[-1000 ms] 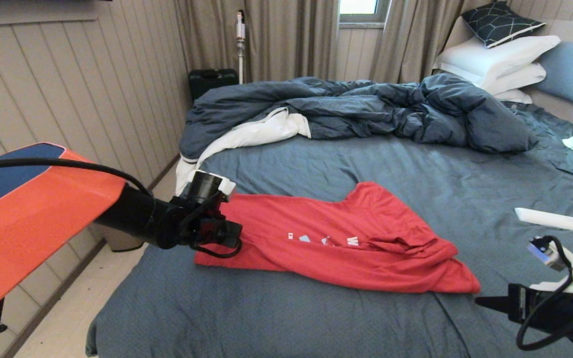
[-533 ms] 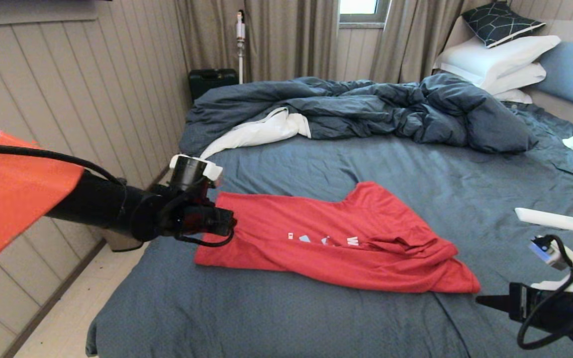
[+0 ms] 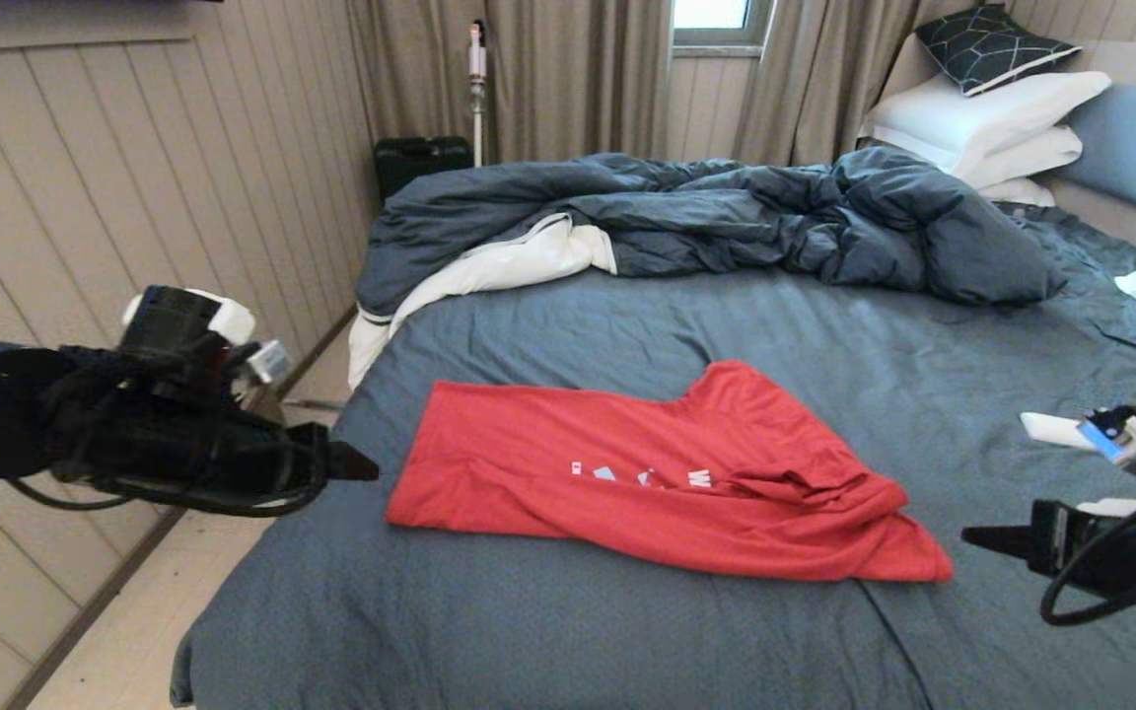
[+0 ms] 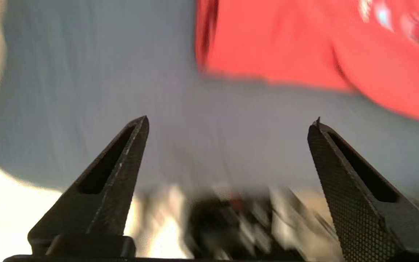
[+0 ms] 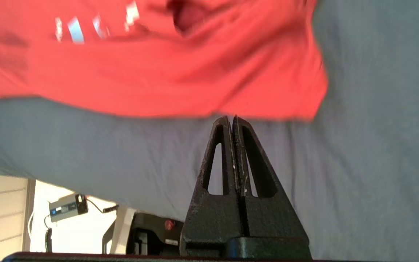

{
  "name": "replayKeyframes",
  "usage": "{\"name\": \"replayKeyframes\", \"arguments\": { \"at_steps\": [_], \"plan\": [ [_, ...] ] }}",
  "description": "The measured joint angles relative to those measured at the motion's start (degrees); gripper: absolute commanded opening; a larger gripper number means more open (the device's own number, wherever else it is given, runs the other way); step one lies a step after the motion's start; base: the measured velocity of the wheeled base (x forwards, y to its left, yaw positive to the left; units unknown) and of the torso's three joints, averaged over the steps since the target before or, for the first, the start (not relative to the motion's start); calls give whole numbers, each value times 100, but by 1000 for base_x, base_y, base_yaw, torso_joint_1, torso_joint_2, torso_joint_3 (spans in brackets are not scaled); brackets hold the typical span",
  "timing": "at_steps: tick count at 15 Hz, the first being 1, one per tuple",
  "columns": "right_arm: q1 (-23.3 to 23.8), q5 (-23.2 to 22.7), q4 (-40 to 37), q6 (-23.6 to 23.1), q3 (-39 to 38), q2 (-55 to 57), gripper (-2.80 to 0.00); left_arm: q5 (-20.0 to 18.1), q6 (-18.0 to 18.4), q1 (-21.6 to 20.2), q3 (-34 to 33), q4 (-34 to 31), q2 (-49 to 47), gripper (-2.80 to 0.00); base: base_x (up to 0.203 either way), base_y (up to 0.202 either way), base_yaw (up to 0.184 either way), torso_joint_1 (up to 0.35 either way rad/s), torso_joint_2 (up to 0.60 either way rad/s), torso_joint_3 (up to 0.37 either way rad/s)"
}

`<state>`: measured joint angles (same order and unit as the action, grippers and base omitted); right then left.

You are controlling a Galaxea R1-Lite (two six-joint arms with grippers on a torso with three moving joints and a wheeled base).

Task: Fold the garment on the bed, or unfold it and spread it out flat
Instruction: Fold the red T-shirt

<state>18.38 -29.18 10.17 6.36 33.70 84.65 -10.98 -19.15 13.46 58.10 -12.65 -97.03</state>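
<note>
garment (image 3: 627, 473): red tee, partly folded, bits of white print showing | pose: flat-ish on its left end, right end bunched and wrinkled | spot: near side of the bed (image 3: 548, 631), on the slate-blue sheet | bed: big, sheet a bit creased, light blue headboard at far right

Left gripper (image 3: 356, 463) at mid-left of frame, level, fingers spread wide, empty; right gripper (image 3: 982, 538) lower right, fingers pressed together.
</note>
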Motion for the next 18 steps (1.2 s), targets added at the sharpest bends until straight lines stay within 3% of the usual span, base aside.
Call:
{"name": "replayKeyframes", "arguments": {
  "at_steps": [2,3,7,11,14,15,16,17,18],
  "plan": [
    [2,5,-714,-6,654,85,-280,-705,-28,-388,79,-726,222,0,0,0,0,0,0,0],
    [2,6,-1142,-20,965,124,-280,-823,-16,-496,88,-917,319,-280,0,0,0,0,0,0],
    [121,39,-2301,-103,1906,329,-280,-857,157,-672,141,-1151,494,-280,0,0,0,0,0,0],
    [167,235,-2554,-173,2518,1003,-280,-864,177,-687,585,-1179,-23,-280,0,0,0,0,0,0],
    [156,413,-2569,-168,2878,1540,-280,-861,184,-687,1424,-1482,-718,-280,0,0,0,0,0,0],
    [155,428,-2568,-166,2974,1689,-280,-865,185,-685,1729,-1648,-924,0,0,0,0,0,0,0],
    [151,461,-2565,-166,3052,1829,-280,-872,185,-675,1985,-1794,-1125,0,0,0,0,0,0,0],
    [149,540,-2539,-177,3101,1936,0,-875,190,-631,2173,-1859,-1282,0,0,0,0,0,0,0],
    [143,585,-2533,-202,3154,2026,0,-875,194,-564,2323,-1921,-1434,0,0,0,0,0,0,0]
  ]
}}
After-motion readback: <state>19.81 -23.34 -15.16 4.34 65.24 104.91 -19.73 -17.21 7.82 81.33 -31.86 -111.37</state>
